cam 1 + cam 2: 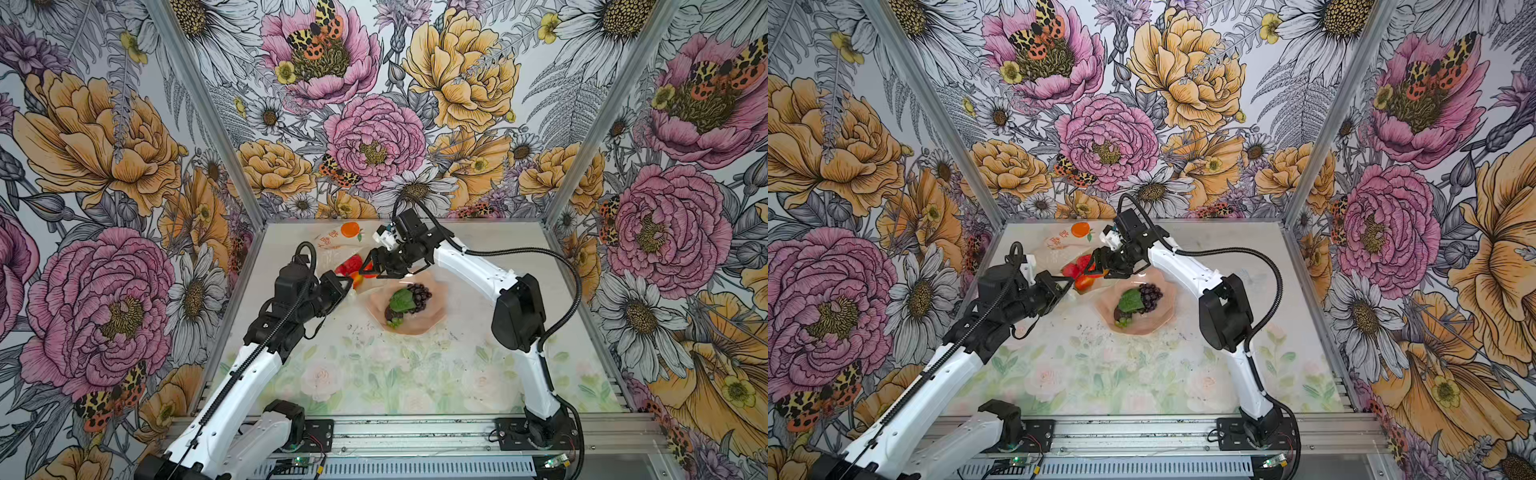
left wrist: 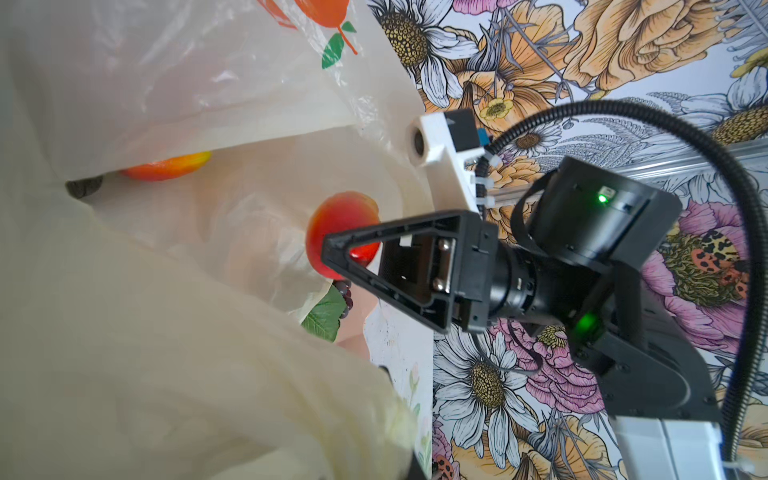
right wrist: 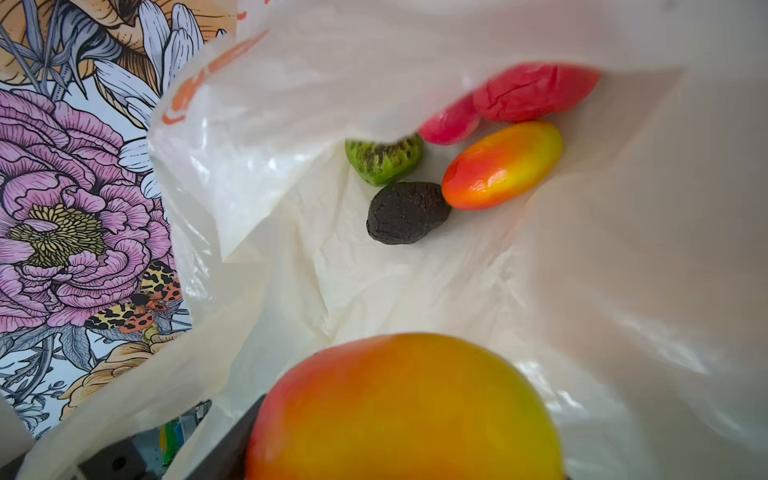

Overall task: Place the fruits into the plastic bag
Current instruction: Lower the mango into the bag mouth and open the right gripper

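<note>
The right jaws hold a red-yellow apple (image 3: pixel 407 411) in the mouth of the plastic bag (image 3: pixel 415 282). The left jaws are shut tight on the bag's edge.

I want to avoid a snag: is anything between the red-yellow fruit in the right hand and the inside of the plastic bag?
Nothing visible does. The right hand holds the round red-yellow toy fruit at the open mouth of the translucent pale-yellow plastic bag; the left hand pinches its edge.
</note>
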